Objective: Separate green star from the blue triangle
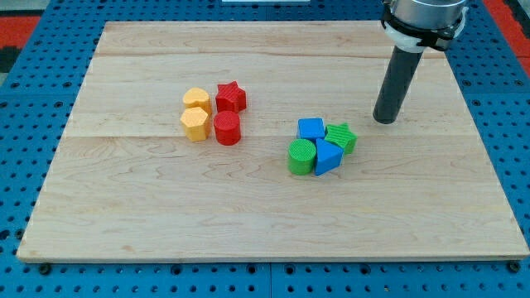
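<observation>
The green star (342,136) lies right of the board's middle, touching the blue triangle (328,156) at its lower left. A blue cube (311,129) sits to the star's left and a green cylinder (301,157) to the triangle's left; the four form one tight cluster. My tip (384,119) rests on the board above and to the right of the green star, a short gap away from it, touching no block.
A second cluster lies left of the middle: a yellow heart-like block (197,99), a yellow hexagon (195,125), a red star (231,98) and a red cylinder (227,128). The wooden board (265,223) sits on a blue perforated base.
</observation>
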